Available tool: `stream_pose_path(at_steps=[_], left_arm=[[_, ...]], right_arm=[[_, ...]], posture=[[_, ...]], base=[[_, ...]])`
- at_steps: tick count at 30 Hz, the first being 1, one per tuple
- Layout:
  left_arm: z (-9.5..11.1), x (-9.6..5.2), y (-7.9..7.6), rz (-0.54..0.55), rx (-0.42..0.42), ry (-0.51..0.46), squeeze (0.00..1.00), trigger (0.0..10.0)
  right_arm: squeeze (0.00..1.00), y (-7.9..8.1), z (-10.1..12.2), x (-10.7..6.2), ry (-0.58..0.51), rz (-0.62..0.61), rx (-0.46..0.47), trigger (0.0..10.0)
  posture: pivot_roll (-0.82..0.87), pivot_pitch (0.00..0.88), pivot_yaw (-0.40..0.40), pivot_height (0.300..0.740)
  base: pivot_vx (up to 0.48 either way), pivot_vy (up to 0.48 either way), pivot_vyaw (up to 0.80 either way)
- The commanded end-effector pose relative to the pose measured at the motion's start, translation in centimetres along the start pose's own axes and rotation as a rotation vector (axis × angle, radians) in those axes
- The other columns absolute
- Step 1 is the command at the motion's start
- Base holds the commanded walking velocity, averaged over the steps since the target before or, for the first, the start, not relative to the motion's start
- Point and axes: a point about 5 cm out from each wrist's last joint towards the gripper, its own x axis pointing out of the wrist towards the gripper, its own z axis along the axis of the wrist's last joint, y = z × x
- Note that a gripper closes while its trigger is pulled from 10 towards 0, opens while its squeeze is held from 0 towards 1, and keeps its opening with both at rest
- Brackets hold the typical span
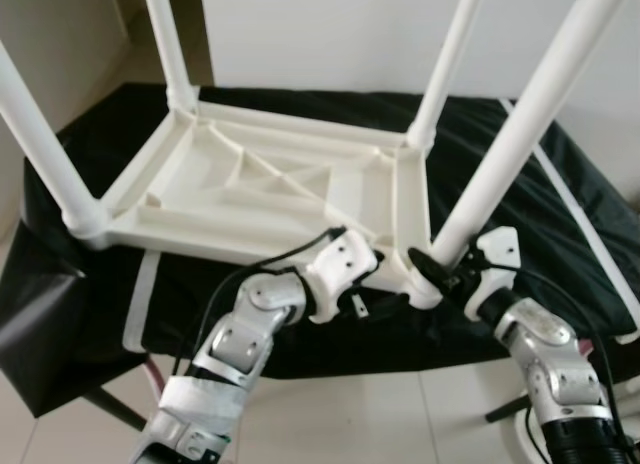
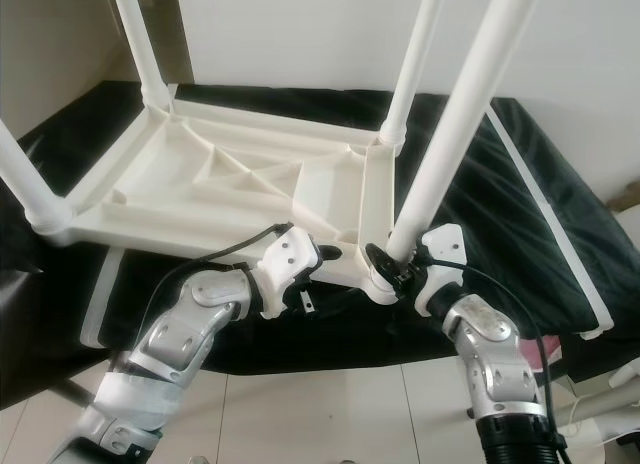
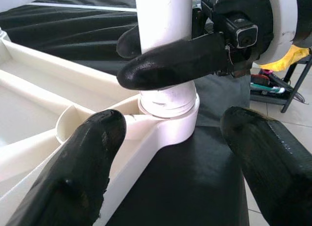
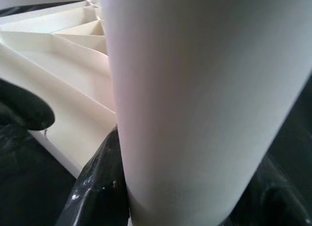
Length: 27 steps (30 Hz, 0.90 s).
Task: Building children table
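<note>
Clearly the work is at its last leg. The white table top point(image 1: 270, 184) lies upside down on a black cloth point(image 1: 560, 204), which covers a low stand, and four white legs point up from its corners. The near right leg point(image 1: 520, 134) is the one in hand. It stands in the corner socket point(image 3: 168, 106) at the near right of the top, leaning a little to the right.

The right gripper point(image 1: 440, 269) is closed around the foot of this leg, just above the socket; in the left wrist view one of its black fingers point(image 3: 170, 65) lies across the front of the tube. The left gripper point(image 1: 385, 284) is at the near edge of the top, just left of the same corner. Its two fingers are spread wide, one on each side of the corner, and they hold nothing.

I judge that the leg is being seated or turned tight into its socket, and that the other three are already in. The next move probably calls for a firm push or twist from the right gripper, while the left one steadies the corner so the top does not slide on the cloth. How deep the leg already sits, I cannot tell.
</note>
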Motion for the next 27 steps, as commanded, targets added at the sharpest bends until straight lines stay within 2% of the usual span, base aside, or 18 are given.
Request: stream_pose_path(at_steps=[1,3,5,7,8,9,10,11,13,14,15,17,18,19,22,27], left_arm=[[-0.1,-0.1,0.0,0.049,-0.005,0.007,0.00,10.0],[-0.2,-0.3,0.0,0.052,-0.007,0.012,0.00,10.0],[-0.2,-0.3,0.0,0.052,-0.007,0.012,0.00,10.0],[-0.2,-0.4,0.1,0.053,-0.005,0.016,0.00,10.0],[-0.2,-0.4,0.1,0.053,-0.005,0.016,0.00,10.0],[-0.1,-0.4,0.2,0.053,-0.004,0.017,0.00,10.0],[-0.1,-0.4,0.2,0.053,-0.004,0.017,0.00,10.0],[-0.1,-0.4,0.2,0.051,-0.002,0.018,0.00,10.0],[-0.1,-0.4,0.2,0.051,-0.002,0.018,0.00,10.0],[-0.1,-0.4,0.2,0.049,-0.002,0.019,0.00,10.0],[-0.1,-0.4,0.2,0.049,-0.002,0.019,0.00,10.0],[-0.1,-0.3,0.2,0.045,0.001,0.018,0.00,10.0],[-0.1,-0.3,0.2,0.045,0.001,0.018,0.00,10.0],[0.0,-0.3,0.2,0.046,0.001,0.017,0.00,10.0],[0.0,-0.4,0.2,0.047,0.000,0.017,0.00,10.0],[-0.1,-0.2,0.0,0.037,-0.003,0.018,0.00,10.0]], right_arm=[[0.00,0.4,-1.6,-0.4,0.075,-0.053,0.041,10.0],[0.00,1.1,-1.8,-0.7,0.084,-0.136,0.062,10.0],[0.00,1.1,-1.8,-0.7,0.084,-0.136,0.062,10.0],[0.00,1.5,-2.1,-1.0,0.101,-0.241,0.078,10.0],[0.00,1.5,-2.1,-1.0,0.101,-0.241,0.078,10.0],[0.00,1.5,-2.3,-1.1,0.112,-0.324,0.090,10.0],[0.00,1.5,-2.3,-1.1,0.112,-0.324,0.090,10.0],[0.00,1.5,-2.6,-1.3,0.115,-0.428,0.113,10.0],[0.00,1.5,-2.6,-1.3,0.115,-0.428,0.113,10.0],[0.00,1.5,-2.7,-1.5,0.113,-0.539,0.128,10.0],[0.00,1.5,-2.7,-1.5,0.113,-0.539,0.128,10.0],[0.00,1.9,-2.8,-1.6,0.084,-0.704,0.177,10.0],[0.00,1.9,-2.8,-1.6,0.084,-0.704,0.177,10.0],[0.00,2.3,-2.7,-1.6,0.076,-0.755,0.191,10.0],[0.00,3.5,-2.6,-1.0,0.074,-0.746,0.247,10.0],[0.00,4.4,-1.7,-0.8,0.048,-0.692,0.229,10.0]], posture=[[-0.03,0.093,-0.050,0.740],[-0.03,0.093,-0.047,0.740],[-0.03,0.093,-0.047,0.740],[-0.02,0.093,-0.041,0.740],[-0.02,0.093,-0.041,0.740],[-0.03,0.092,-0.039,0.740],[-0.03,0.092,-0.039,0.740],[-0.03,0.090,-0.038,0.740],[-0.03,0.090,-0.038,0.740],[-0.03,0.087,-0.036,0.740],[-0.03,0.087,-0.036,0.740],[-0.03,0.084,-0.040,0.740],[-0.03,0.084,-0.040,0.740],[-0.02,0.085,-0.045,0.740],[-0.03,0.085,-0.043,0.740],[-0.04,0.085,-0.040,0.740]], base=[[0.000,0.000,0.00],[0.000,0.000,0.00],[0.000,0.000,0.00],[0.000,0.000,0.00],[0.000,0.000,0.00],[0.000,0.000,0.00],[0.000,0.000,0.00],[0.000,0.000,0.00],[0.000,0.000,0.00],[0.000,0.000,0.00],[0.000,0.000,0.00],[0.000,0.000,0.00],[0.000,0.000,0.00],[0.000,0.000,0.00],[0.000,0.000,0.00],[0.000,0.000,0.00]])
